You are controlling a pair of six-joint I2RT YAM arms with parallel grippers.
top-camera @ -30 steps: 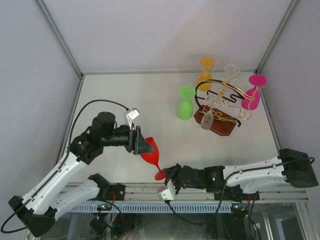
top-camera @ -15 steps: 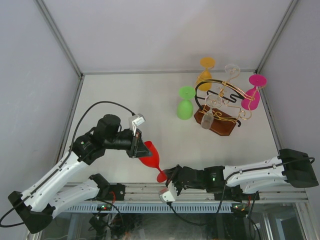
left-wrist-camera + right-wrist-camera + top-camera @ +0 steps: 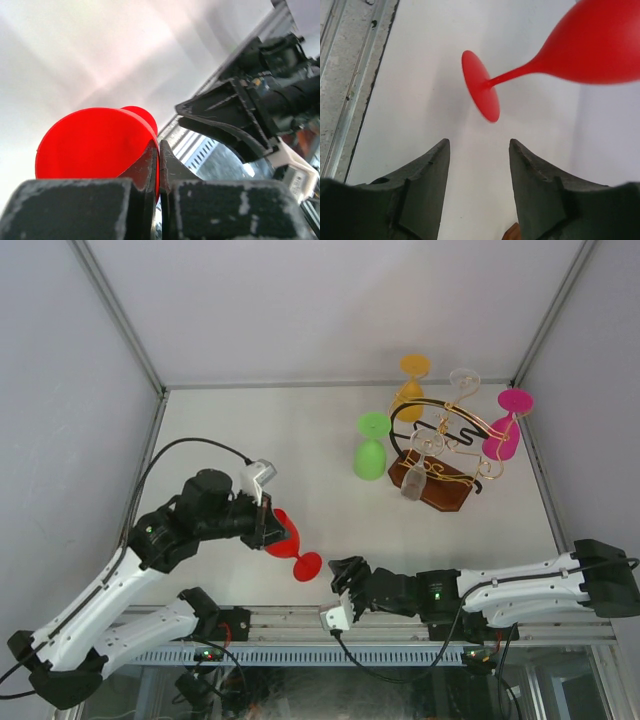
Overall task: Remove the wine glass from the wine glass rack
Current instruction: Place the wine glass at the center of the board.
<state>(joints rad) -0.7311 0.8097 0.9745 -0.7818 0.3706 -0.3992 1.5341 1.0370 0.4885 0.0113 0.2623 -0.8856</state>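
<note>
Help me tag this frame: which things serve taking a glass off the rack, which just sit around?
Job: red wine glass; left hand shut on it; open right hand; dark wooden wine glass rack with gold wire arms.
Around: green glass; orange glass; magenta glass; clear glass.

Glass (image 3: 288, 542) is front-left above the table (image 3: 280, 430), its rim in the left gripper (image 3: 270, 530) and its foot pointing right. Right gripper (image 3: 343, 570) is just right of the foot, not touching. Rack (image 3: 432, 486) is back-right, with another glass (image 3: 370, 458) just left of it.
</note>
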